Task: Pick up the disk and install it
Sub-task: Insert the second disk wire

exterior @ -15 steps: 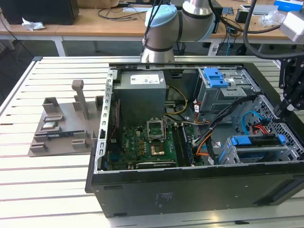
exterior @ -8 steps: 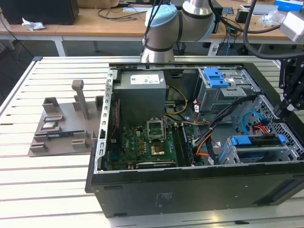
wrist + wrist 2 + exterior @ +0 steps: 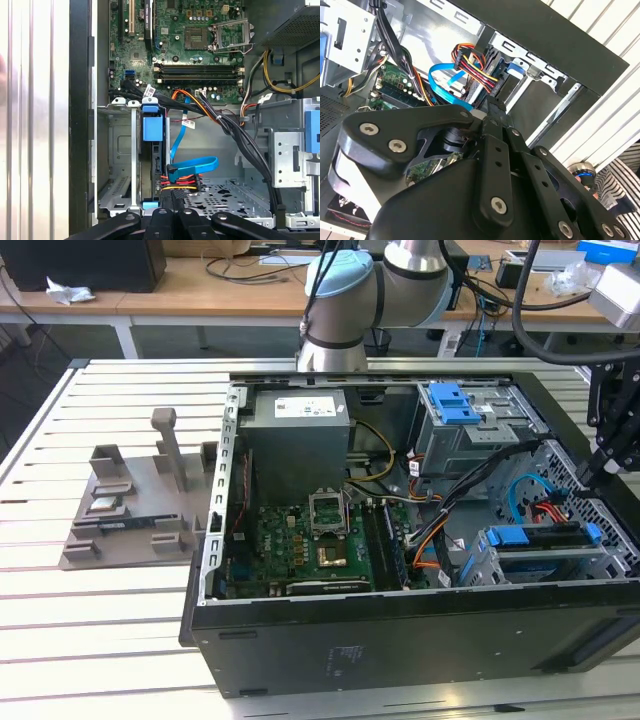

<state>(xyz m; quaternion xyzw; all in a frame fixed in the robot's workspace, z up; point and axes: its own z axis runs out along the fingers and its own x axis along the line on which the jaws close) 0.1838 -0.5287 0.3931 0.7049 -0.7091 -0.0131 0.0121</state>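
Blue plastic edges the disk [image 3: 151,165], which stands on edge inside the metal drive cage [image 3: 116,165] at the corner of the open computer case [image 3: 400,640], just beside the case's black side wall. In the first wrist view its blue bracket tab sits at the cage mouth, and a red-yellow-black power lead [image 3: 181,184] and a blue data cable [image 3: 192,165] are plugged in at its rear end. The exterior view shows the same drive as a dark slab with blue ends [image 3: 540,538], lying in the cage near the exterior view's right side, with the arm's black tooling coming down from above it.

The gripper [image 3: 492,107] hangs right over the cabled end of the disk, its narrow black fingers drawn close together into a slim tip; whether anything is pinched between them cannot be told, and they do not appear to grasp the drive body. Judging by how things lie, the pick-up part is done and the work is at the install step, with the drive already seated in its bay. Any further move here would call for care around the cables, which crowd the fingertips, and for a straight line along the cage rails so the bracket does not bind
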